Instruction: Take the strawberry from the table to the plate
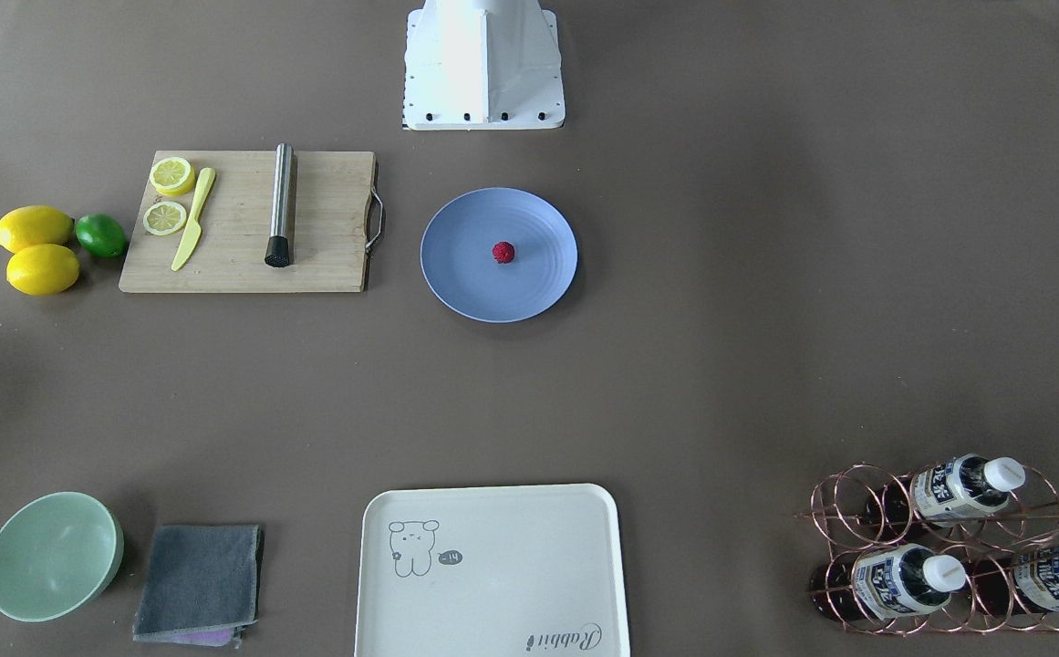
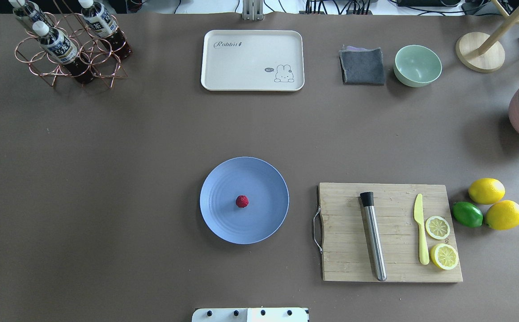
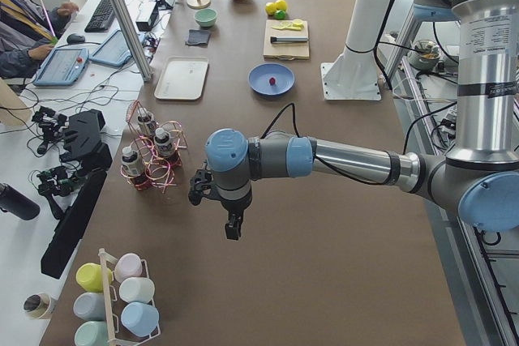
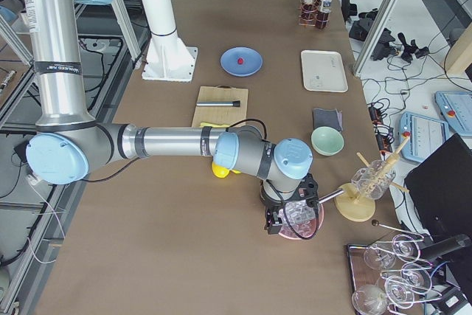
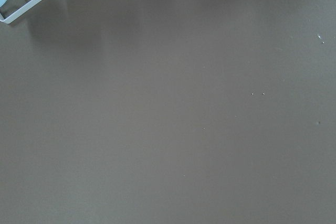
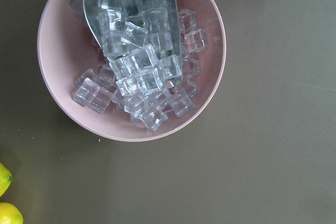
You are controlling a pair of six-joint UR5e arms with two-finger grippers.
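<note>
Nearest the front-facing camera lies the cream rectangular tray with its small bear drawing, nothing on it. At its 12 o'clock in that view, mid-table, sits the round, shallow, periwinkle-blue plate. The tiny, bumpy, deep red strawberry rests on the plate almost at its centre, well inside the rim and off the matte brown-grey table. In the overhead view the pale wooden cutting board, carrying a steel rod, a yellow knife and lemon slices, lies at the plate's 3 o'clock, apart from it. Neither arm is near the plate. The left gripper hangs over bare tabletop at one end, near the copper wire bottle rack, and its wrist camera shows little but brown surface. The right gripper hangs above the pink bowl of clear ice cubes at the other end. Both pincers show only in the side views, so I cannot tell whether their fingers are parted or closed; nothing red is visible at either. I judge the placing step done and the task at its end. The next move asks nothing more of the berry, only that the arms go to rest without brushing the plate, since so round a berry could roll if nudged.
</note>
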